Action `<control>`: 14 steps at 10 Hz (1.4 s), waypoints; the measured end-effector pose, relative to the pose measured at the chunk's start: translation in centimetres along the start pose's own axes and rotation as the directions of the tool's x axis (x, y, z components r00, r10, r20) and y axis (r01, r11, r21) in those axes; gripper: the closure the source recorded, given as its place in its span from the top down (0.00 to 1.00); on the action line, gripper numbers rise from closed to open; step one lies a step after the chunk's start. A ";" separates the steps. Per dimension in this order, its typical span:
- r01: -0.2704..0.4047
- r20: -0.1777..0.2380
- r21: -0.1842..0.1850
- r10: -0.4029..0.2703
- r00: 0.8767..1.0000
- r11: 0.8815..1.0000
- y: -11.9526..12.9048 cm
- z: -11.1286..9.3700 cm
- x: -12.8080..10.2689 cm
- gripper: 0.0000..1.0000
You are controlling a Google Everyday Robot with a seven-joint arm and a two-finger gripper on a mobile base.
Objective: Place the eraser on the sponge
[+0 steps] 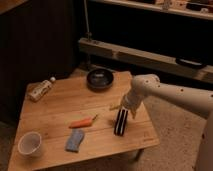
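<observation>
A black eraser (120,123) lies on a wooden table (50,107). The white robot arm's (165,92) gripper (122,108) sits at the eraser's far end; it stands open. A blue-grey sponge (75,140) lies well left of the eraser, an orange carrot (82,122) just behind the sponge.

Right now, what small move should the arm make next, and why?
Probably lower the gripper onto the eraser and take hold of it. The gripper is at the eraser's far end, the eraser lies flat on the table, and the sponge lies apart from it, with nothing on top.
</observation>
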 end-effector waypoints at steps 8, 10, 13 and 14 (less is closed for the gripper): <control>-0.104 -0.004 -0.161 0.104 0.995 0.982 2.2 3.7 0.4 0.80; -0.145 -0.030 -0.172 0.141 0.989 0.974 2.5 3.7 0.6 0.80; -0.174 -0.035 -0.189 0.171 0.985 0.966 3.2 4.1 0.8 0.80; -0.179 -0.030 -0.202 0.176 0.984 0.963 3.6 4.4 0.8 0.80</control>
